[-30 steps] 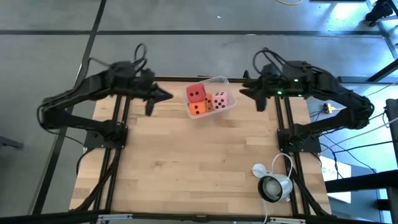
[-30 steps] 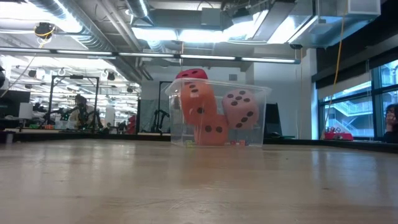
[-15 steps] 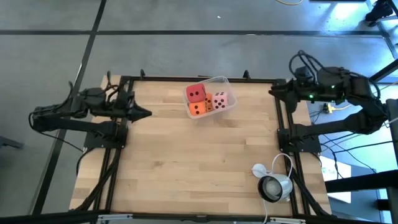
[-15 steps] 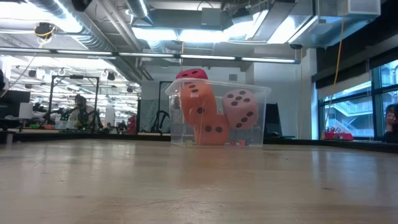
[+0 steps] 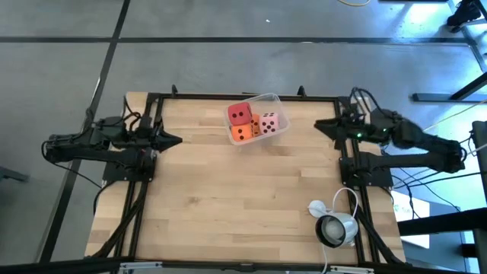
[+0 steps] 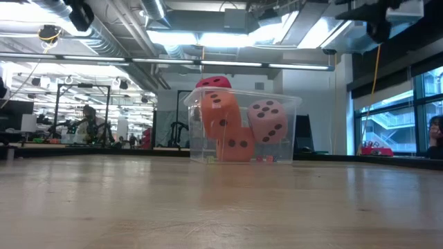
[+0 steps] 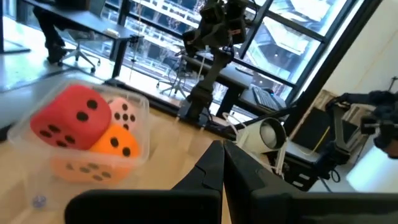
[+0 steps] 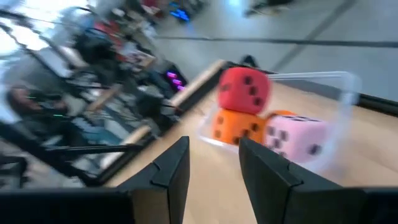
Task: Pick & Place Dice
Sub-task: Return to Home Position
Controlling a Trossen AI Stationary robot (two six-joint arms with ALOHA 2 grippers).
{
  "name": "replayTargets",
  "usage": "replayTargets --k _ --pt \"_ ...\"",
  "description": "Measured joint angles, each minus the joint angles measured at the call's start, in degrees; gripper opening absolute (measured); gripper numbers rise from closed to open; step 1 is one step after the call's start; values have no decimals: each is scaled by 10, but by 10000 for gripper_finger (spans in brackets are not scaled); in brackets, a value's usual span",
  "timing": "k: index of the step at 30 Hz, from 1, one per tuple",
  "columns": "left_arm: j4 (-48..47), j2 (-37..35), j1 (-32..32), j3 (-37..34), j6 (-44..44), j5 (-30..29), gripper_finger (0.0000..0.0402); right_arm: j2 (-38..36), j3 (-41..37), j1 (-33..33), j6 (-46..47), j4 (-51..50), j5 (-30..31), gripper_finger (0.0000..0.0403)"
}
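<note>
Four dice sit piled in a clear plastic tub at the middle of the table's far side. The red die lies on top, the pale pink die beside it and an orange die below; the second orange die is mostly hidden between them. The low view shows the tub resting on the wood. My left gripper is shut, near the table's left edge, pointing toward the tub. My right gripper is open, near the right edge, also facing the tub. Both are well clear of the dice.
A white and silver device with a coiled cable lies at the table's near right corner. Black frame rails run along the left and right sides under the arms. Bare wood spreads between the tub and the near edge.
Both arms have pulled back from beside the tub. My left gripper moved toward the table's left edge and slightly nearer. My right gripper swung out toward the right edge, then came back a little nearer. The dice and tub stayed put.
</note>
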Motion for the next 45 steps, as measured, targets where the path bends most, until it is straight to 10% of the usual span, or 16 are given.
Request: replayTargets --k 10,45 --pt "113 -66 0 -125 -6 -16 2 -89 -204 4 10 263 -84 138" --pt "115 -117 0 -276 -11 -60 2 -162 -416 93 117 304 38 138"
